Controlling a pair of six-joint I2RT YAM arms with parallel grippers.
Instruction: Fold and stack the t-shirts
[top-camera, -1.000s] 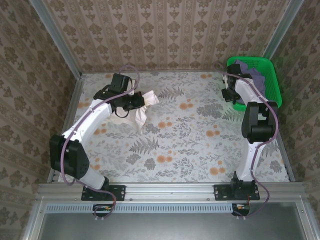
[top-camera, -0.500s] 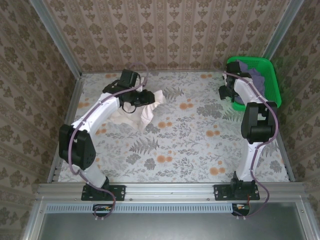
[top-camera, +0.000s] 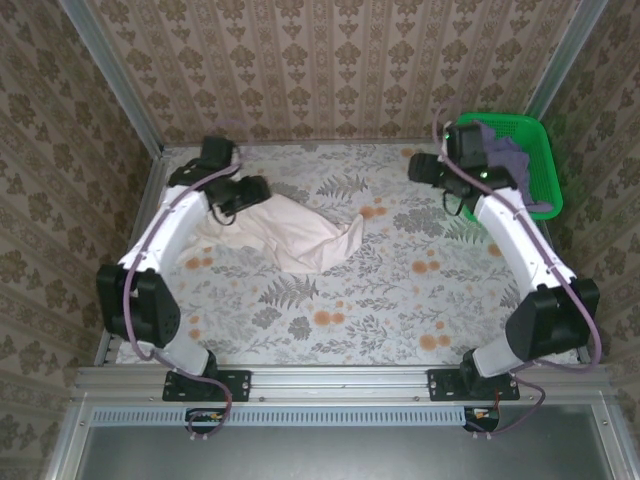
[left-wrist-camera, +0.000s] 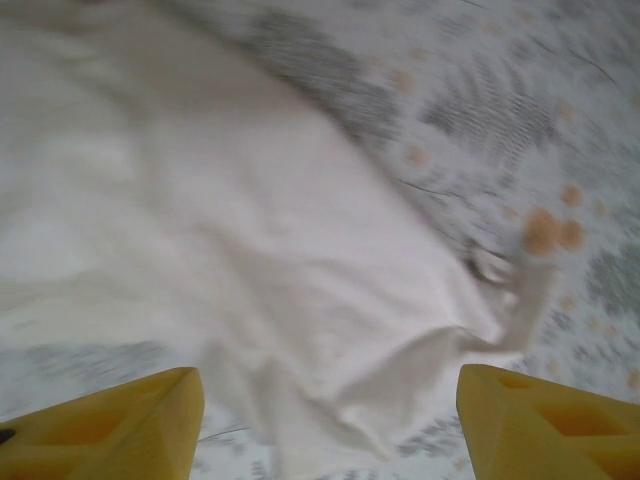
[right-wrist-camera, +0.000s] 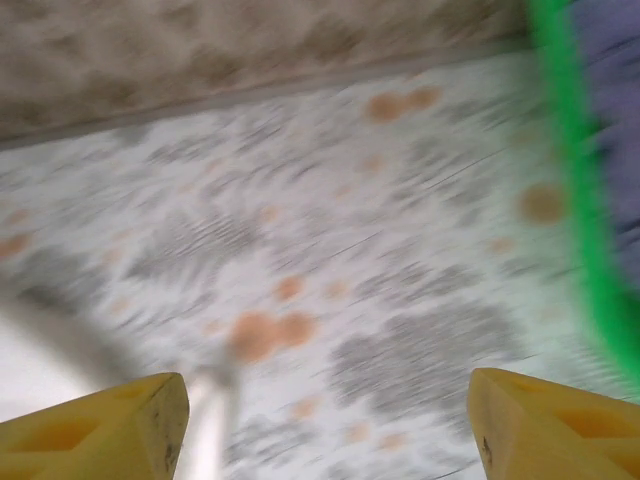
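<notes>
The cream t-shirt lies loose and rumpled on the far left of the bench, one end bunched under the left arm and a thin corner trailing right. The left jaws hang above it, spread wide with nothing between them; the left wrist view shows the cloth creased and doubled over near its edge. The main risk is a fold started from this lay: a pinch at that doubled edge could take two layers at once, so the shirt would lift as a lump and the fold would lock in the wrinkles. The lavender t-shirt sits heaped in the green basket at the far right. The right jaws are also wide apart and empty, poised over the bench just left of the basket. The right wrist view is blurred, so the gap to the rim is hard to judge, but it looks small. A reach in could clip the rim and shove the basket, or snag cloth on the mesh and drag the basket along.
</notes>
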